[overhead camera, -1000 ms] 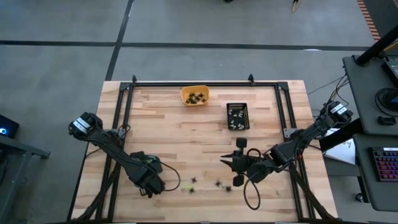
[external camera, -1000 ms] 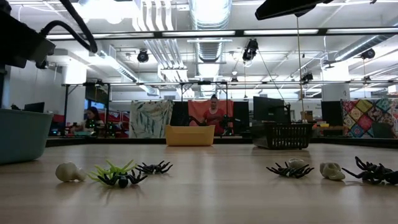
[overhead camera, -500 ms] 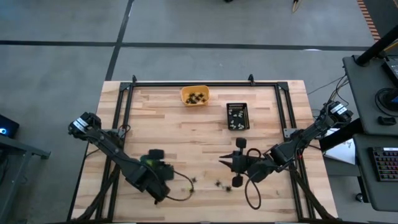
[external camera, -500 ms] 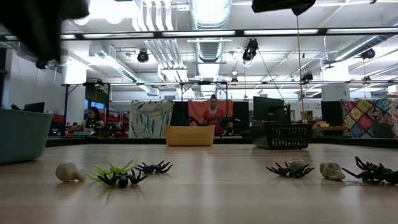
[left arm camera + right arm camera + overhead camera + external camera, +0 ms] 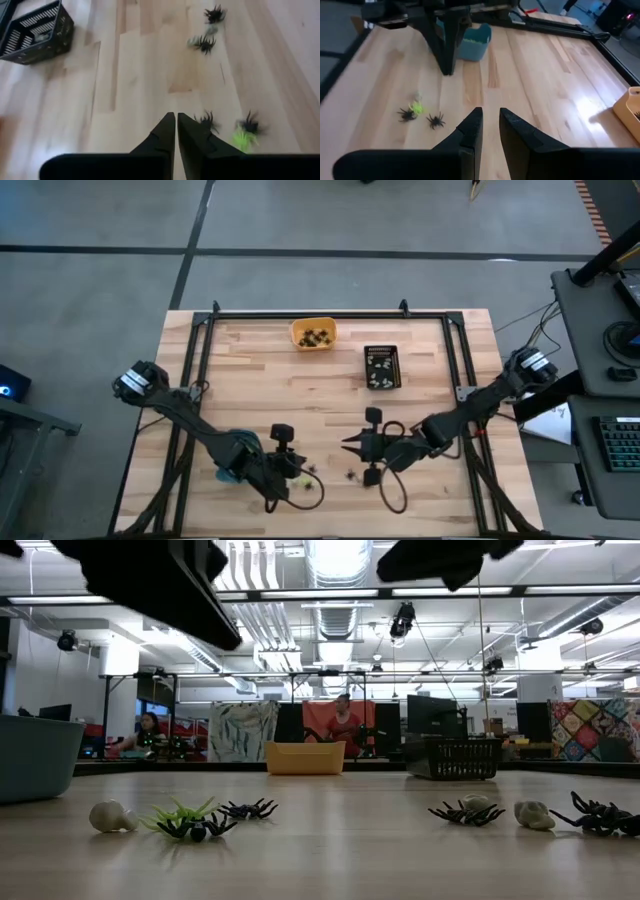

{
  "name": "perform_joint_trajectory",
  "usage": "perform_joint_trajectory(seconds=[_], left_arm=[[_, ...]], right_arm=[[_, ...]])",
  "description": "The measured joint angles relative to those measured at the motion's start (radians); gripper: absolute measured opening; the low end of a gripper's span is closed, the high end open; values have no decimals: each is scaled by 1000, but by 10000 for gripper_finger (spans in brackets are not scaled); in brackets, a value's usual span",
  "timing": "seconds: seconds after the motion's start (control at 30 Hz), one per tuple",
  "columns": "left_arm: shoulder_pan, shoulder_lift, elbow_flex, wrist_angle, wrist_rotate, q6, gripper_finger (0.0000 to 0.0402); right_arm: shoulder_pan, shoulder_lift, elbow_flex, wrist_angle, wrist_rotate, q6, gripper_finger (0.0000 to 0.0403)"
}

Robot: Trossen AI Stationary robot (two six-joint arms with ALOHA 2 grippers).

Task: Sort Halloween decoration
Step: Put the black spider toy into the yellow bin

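Note:
Tiny trinkets lie loose on the wood near the table's near edge. In the low view I see a whitish one, a lime-green one with a black spider, more spiders and another whitish piece. My left gripper hovers shut just left of a black spider and a lime-green piece. My right gripper hovers open, just behind the right-hand trinkets, pointing toward the table's left.
An orange tray and a black tray with trinkets inside stand near the far edge. A blue tray sits by my left arm near the near-left corner. People show in the room beyond the table.
My left arm has swung along the near edge toward the table's right, from beside the blue tray to the lime-green trinket. My right gripper has shifted toward the table's left, closer to the spiders. The trinkets have stayed put.

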Motion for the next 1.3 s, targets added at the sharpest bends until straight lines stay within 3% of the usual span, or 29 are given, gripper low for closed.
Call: perform_joint_trajectory(seconds=[0.27,0.4,0.8,1.0,1.3], left_arm=[[19,31,-126,298,58,8,1],[26,61,-152,351,59,13,1],[35,147,-189,438,97,10,0],[34,178,-193,431,115,-3,0],[36,205,-195,428,115,-49,0]], right_arm=[[-10,142,51,20,-32,-46,57],[-14,215,100,20,-54,-67,57],[-22,427,241,27,-192,-157,57],[-53,485,263,95,-322,-144,58],[-101,537,263,122,-382,-78,103]])
